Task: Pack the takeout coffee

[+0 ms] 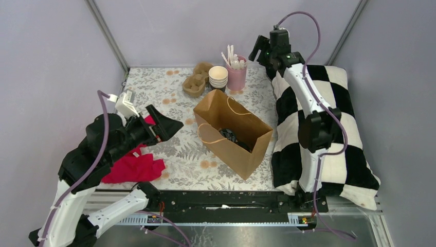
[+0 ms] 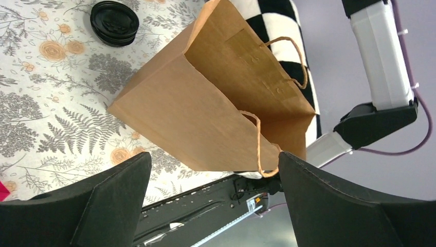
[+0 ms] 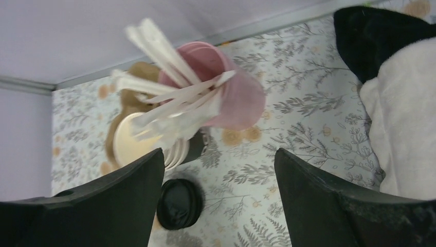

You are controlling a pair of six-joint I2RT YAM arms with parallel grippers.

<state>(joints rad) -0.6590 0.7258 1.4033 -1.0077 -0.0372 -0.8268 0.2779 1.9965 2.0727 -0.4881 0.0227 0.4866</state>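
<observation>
A brown paper bag point(image 1: 234, 131) with twine handles stands open in the middle of the table. A dark thing point(image 1: 229, 136) lies inside it; it looks like the takeout coffee's black lid, but I cannot tell for sure. My left gripper point(image 1: 169, 126) is open and empty, left of the bag. In the left wrist view the bag point(image 2: 205, 98) fills the space ahead of the open gripper point(image 2: 213, 177). My right gripper point(image 1: 258, 51) is raised at the back, beside a pink cup. Its wrist view shows the gripper point(image 3: 218, 177) open and empty.
The pink cup point(image 3: 234, 92) holds wrapped stirrers. A stack of lidless cups point(image 1: 218, 77), pulp cup carriers point(image 1: 197, 81) and a low stack of black lids point(image 3: 179, 203) stand at the back. A red cloth point(image 1: 134, 165) lies left. A checkered pillow point(image 1: 321, 128) lies right.
</observation>
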